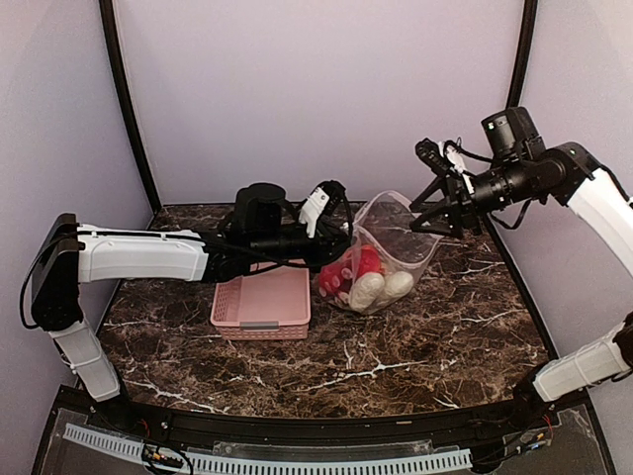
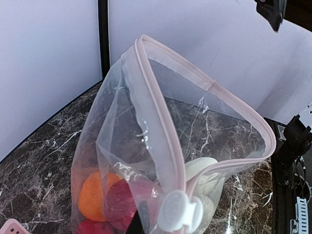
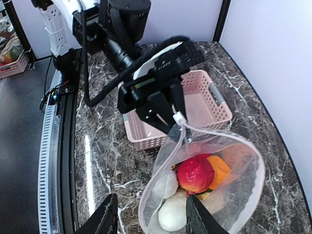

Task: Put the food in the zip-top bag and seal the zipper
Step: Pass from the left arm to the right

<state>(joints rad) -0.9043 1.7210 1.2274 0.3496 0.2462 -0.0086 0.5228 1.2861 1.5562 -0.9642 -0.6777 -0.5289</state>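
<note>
The zip-top bag (image 1: 396, 247) stands open on the table, its mouth held wide. Inside lies the food: a red piece (image 3: 195, 173), an orange piece (image 3: 220, 169) and white pieces (image 3: 171, 214). The zipper (image 2: 157, 109) is a pink strip round the open mouth, with a white slider (image 2: 179, 212) at the near corner. My left gripper (image 3: 168, 114) is shut on the bag's corner at the slider and holds the mouth up. My right gripper (image 3: 150, 217) is open and empty, hovering above the bag's other side (image 1: 442, 213).
The pink slotted basket (image 1: 262, 300) sits empty just left of the bag, under the left arm. Purple walls close in the back and sides. The table's front edge (image 1: 297, 421) has a rail along it.
</note>
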